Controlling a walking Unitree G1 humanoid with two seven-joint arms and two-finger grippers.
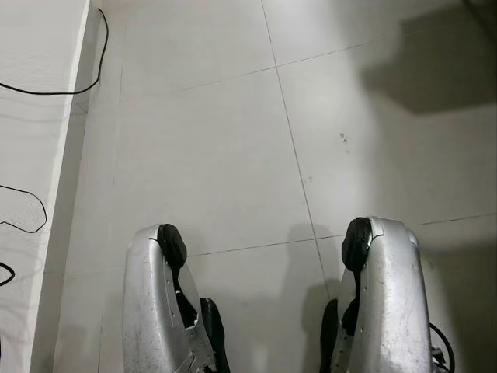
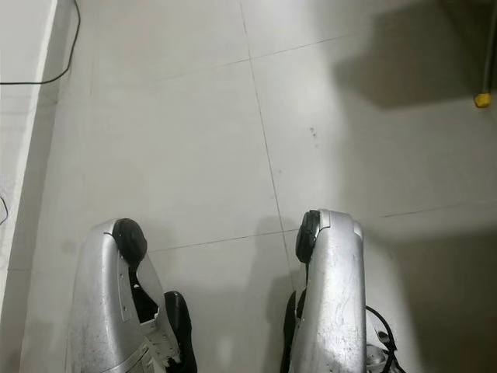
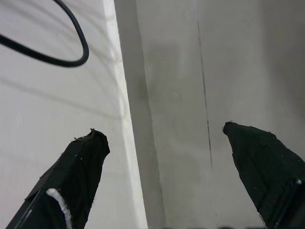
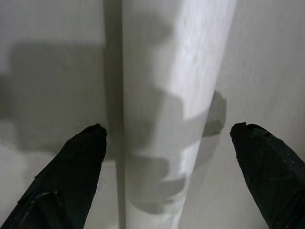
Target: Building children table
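Two silver arms are seen low at the near edge of the tiled floor (image 1: 233, 155), the left nearly still, the right moving. The left gripper (image 3: 164, 138) has its jaws spread wide with nothing between them, over the border between the floor and a white surface (image 3: 52, 119); a black cable (image 1: 93, 62) lies on that surface at far left. The right gripper (image 4: 167, 138) is likewise spread wide and empty, above a pale round tube (image 4: 176, 71), possibly a table part; this cannot be told. No table is recognised. A small yellow object (image 2: 482, 99) sits far right. Risk judged: the cable could be snagged if the robot steps left.
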